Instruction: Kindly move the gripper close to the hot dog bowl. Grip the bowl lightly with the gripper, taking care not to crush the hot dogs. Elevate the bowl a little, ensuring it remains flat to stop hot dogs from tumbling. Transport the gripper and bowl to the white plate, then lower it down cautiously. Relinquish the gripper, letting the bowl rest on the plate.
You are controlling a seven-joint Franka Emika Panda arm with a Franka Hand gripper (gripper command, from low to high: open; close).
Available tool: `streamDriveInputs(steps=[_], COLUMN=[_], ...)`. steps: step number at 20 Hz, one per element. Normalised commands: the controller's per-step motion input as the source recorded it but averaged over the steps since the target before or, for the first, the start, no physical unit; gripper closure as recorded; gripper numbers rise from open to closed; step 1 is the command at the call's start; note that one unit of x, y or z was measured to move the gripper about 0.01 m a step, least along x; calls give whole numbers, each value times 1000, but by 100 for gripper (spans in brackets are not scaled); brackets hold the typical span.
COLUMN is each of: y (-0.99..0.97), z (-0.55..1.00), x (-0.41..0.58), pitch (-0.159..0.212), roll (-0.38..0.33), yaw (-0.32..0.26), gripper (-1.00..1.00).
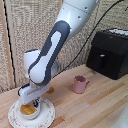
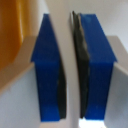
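Observation:
In the exterior view my gripper [image 1: 33, 103] is down at the lower left, over the white plate [image 1: 46, 118]. The hot dog bowl [image 1: 29, 111] sits in the plate's middle, with yellow-orange hot dogs [image 1: 29, 109] showing inside it. In the wrist view the gripper [image 2: 68, 47] has its two blue fingers [image 2: 47, 75] close together, with a thin whitish strip of the bowl's wall [image 2: 70, 85] between the pads. Orange hot dog [image 2: 10, 30] shows beside one finger. The arm hides part of the bowl.
A pink mug [image 1: 80, 84] stands on the wooden table towards the exterior view's right. A black appliance [image 1: 110, 52] stands at the back right. A loose orange food piece [image 1: 50, 90] lies just behind the plate.

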Motion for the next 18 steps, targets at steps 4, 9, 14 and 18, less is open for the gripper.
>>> streamDriveInputs(steps=[4, 9, 14, 18], y=[0, 0, -15, -52], z=[-91, 285, 668, 920], x=[39, 101, 169, 174], pitch=[-5, 47, 82, 61], roll=[-2, 0, -1, 15], yaw=[58, 16, -2, 0], gripper=[-100, -100, -100, -100])
